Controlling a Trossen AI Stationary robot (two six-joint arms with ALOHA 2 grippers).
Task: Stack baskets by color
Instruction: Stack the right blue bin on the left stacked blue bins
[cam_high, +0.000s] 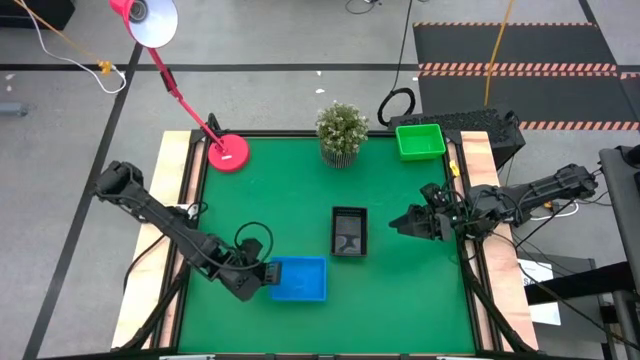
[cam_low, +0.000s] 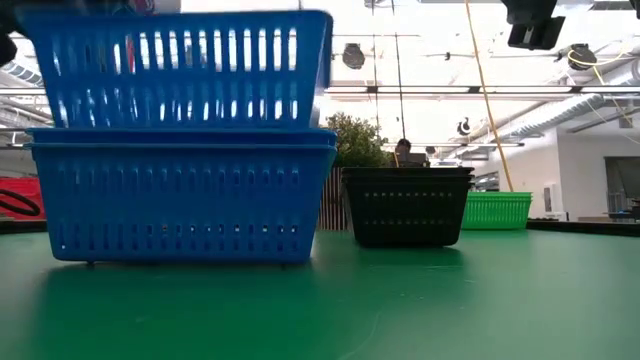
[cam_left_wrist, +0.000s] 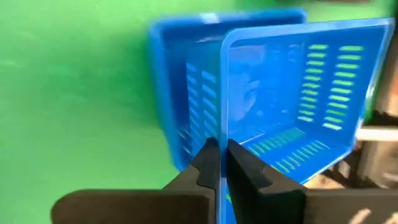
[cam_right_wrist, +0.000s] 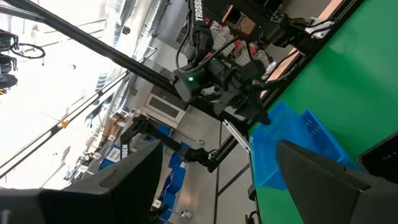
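**Blue basket pinched over its twin, other stacks only partly readable**

From above we see the left gripper (cam_high: 262, 274) at the near left of the green table (cam_high: 400, 300), its fingers clenched on the wall of a blue basket (cam_high: 298, 279). The left wrist view shows the two dark fingers (cam_left_wrist: 208, 165) pressed together on the thin blue rim. In the low view this upper blue basket (cam_low: 185, 68) sits above a lower blue basket (cam_low: 185, 200) that rests on the table; its top edge is just below the top of the frame, and we cannot tell whether it is already seated in the lower one or just above it. From overhead the two read as a single blue rectangle.

The right gripper (cam_high: 405, 222) hovers at the right side of the table with its fingers spread wide and nothing between them.

A black basket (cam_high: 349, 231) stands near the table's middle, and a green basket (cam_high: 420, 141) at the far right corner. We cannot make out how many are nested in either. In the low view the green one (cam_low: 497, 210) is farther back and to the right of the black one (cam_low: 407, 206).

A potted plant (cam_high: 341, 132) and a red lamp base (cam_high: 228, 152) stand along the far edge.
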